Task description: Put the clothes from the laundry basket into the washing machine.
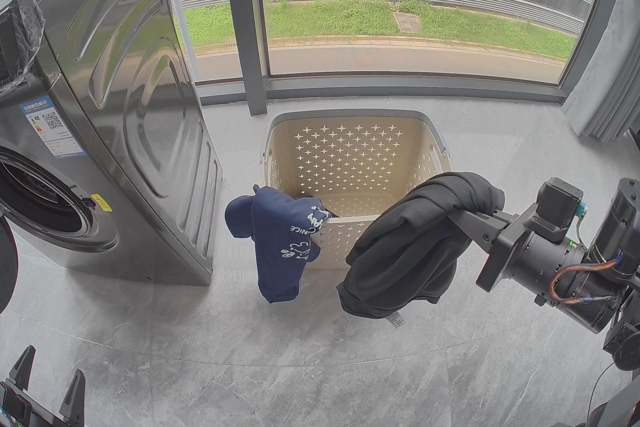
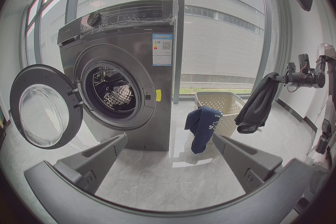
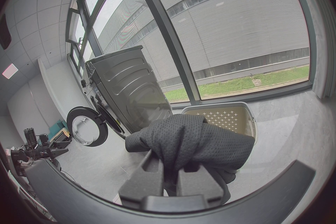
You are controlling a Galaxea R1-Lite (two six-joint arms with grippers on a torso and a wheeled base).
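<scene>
- My right hand (image 3: 171,170) is closed tight on a black garment (image 1: 407,248). The cloth is pinched between both fingers and bunched over them.
- The garment hangs from that grip in a loose fold at the near right corner of the laundry basket (image 1: 353,113), up off the floor (image 1: 267,348).
- A navy garment with white print (image 1: 280,241) lies draped over the basket's near left rim and hangs down its outer side.
- My left hand (image 2: 168,140) is low at the near left, spread wide and holding nothing.
- The washing machine (image 1: 133,101) stands left of the basket. Its round door (image 2: 45,105) is swung fully open and the drum (image 2: 112,91) is exposed.
</scene>
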